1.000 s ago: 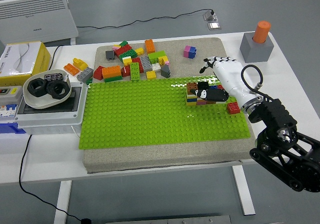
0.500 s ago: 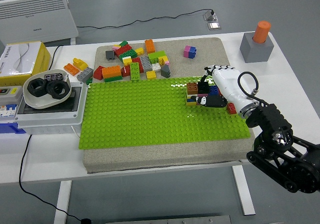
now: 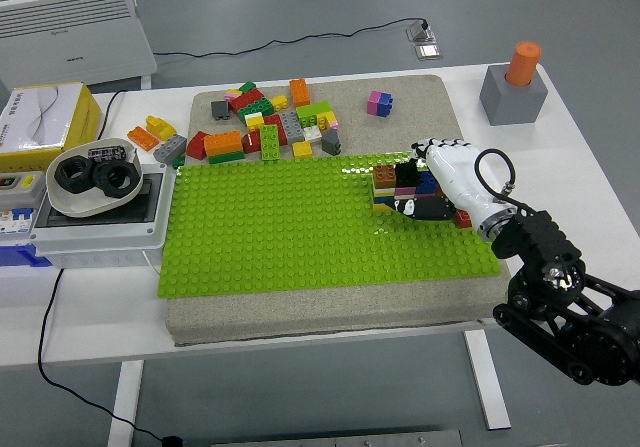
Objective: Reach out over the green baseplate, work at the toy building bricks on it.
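I am watching the small stack of bricks sitting on the green baseplate, toward its right end near the far edge — brown on top, with yellow and pink layers showing below. The right hand is reaching in over the baseplate's right end and its white fingers are curling around the stack's right side, gripping it, with a black thumb tip pressing low on the front. A red brick is lying just beside the hand, near the baseplate's right edge. Beyond the baseplate's far edge a loose pile of bricks is resting on the grey mat — a pink brick is sitting apart from it.
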Controlling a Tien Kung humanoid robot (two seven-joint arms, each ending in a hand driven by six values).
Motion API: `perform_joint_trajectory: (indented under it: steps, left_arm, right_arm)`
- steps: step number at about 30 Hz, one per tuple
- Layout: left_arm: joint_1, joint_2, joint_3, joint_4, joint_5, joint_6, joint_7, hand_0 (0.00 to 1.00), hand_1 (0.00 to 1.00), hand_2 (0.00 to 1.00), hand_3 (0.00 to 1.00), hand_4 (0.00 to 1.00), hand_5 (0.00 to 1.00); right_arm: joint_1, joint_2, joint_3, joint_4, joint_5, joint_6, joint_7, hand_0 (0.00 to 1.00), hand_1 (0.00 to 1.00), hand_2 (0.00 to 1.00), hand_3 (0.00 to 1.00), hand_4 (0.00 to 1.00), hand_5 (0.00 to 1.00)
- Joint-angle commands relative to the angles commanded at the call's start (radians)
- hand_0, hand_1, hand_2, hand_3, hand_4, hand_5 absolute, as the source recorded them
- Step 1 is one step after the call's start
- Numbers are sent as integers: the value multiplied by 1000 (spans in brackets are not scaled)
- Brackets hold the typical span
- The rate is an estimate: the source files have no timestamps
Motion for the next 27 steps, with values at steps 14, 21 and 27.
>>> perform_joint_trajectory:
  steps: [14, 21, 27]
  left_arm:
    - [-2, 1, -1, 0, -1, 0, -1, 689, 384, 385, 458, 103, 2]
    - [-2, 1, -1, 0, -2, 0, -2, 689, 384, 385, 457, 104, 2]
    - [-3, 1, -2, 0, -2, 0, -2, 689, 384, 385, 457, 104, 2]
  right_arm:
    - [12, 6, 0, -13, 7, 3, 1, 779, 800, 834, 598, 901, 575]
    - [12, 8, -7, -23, 10, 4, 2, 780, 799, 835, 598, 897, 573]
    - [13, 9, -10, -26, 11, 4, 3, 780, 799, 835, 598, 897, 573]
